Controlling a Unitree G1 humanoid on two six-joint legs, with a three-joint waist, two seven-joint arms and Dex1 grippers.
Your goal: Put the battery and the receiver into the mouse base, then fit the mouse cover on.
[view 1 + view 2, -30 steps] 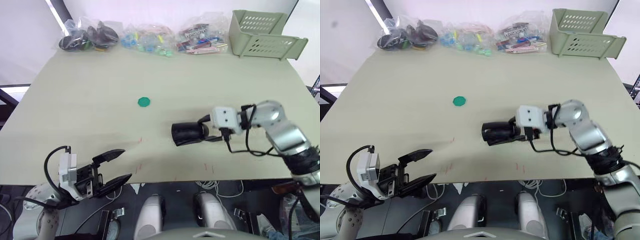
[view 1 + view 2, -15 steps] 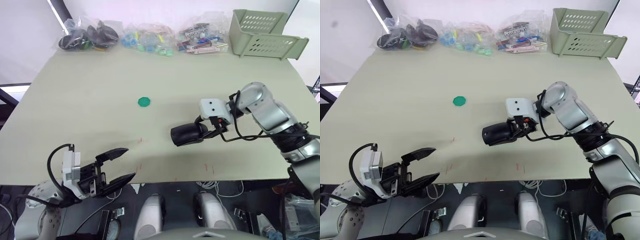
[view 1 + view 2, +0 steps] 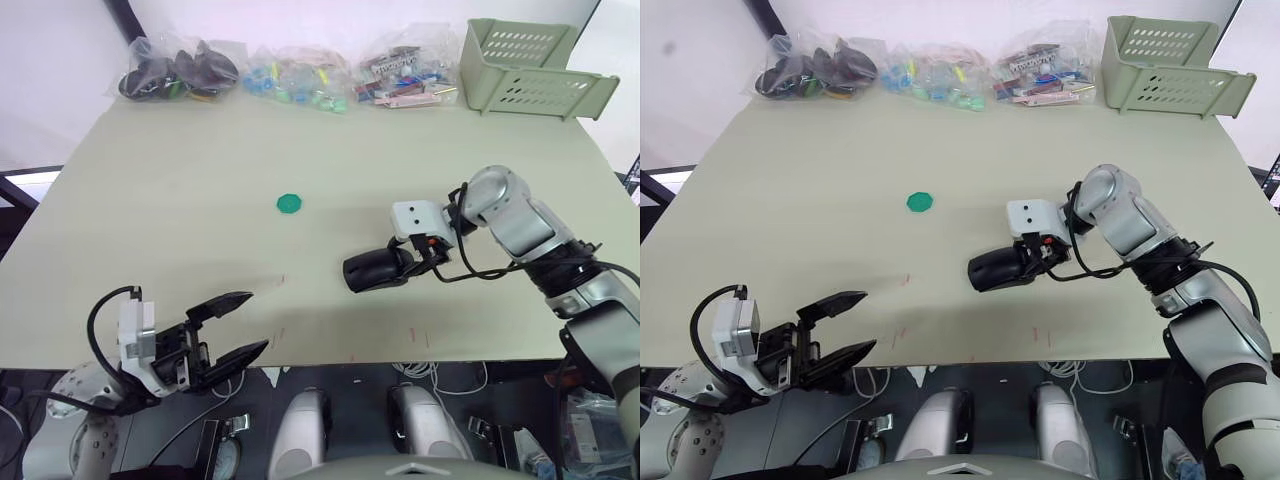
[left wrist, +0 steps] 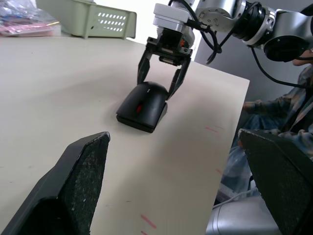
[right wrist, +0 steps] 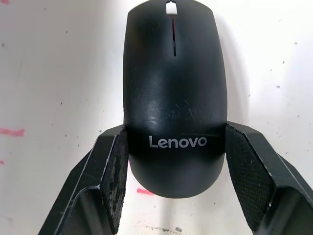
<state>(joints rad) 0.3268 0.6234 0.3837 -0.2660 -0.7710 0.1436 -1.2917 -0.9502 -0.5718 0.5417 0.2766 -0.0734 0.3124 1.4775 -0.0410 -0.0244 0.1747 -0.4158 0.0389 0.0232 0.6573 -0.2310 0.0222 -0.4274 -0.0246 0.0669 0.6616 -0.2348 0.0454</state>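
Observation:
The mouse [image 3: 372, 270] lies on the table right of centre, with its glossy black mouse cover [image 5: 173, 88] sitting on the mouse base; a red strip shows at the wheel slot. My right gripper [image 3: 398, 265] straddles the mouse's rear end, and its fingers [image 5: 115, 166] press against both sides at the Lenovo logo. The left wrist view shows the same hold from the front [image 4: 155, 85]. My left gripper [image 3: 255, 322] hangs open off the table's front left edge, holding nothing. The battery and the receiver are hidden.
A flat green disc [image 3: 288, 204] lies left of the mouse, toward the table's middle. Clear bags of parts [image 3: 300, 80] line the far edge, and a pale green basket [image 3: 530, 70] stands at the far right corner. The table's front edge [image 3: 330, 358] is close below the mouse.
My right forearm and wrist have swung in from the right, nearer the mouse's rear. The mouse has turned slightly but stays in about the same spot. The left gripper has hardly moved.

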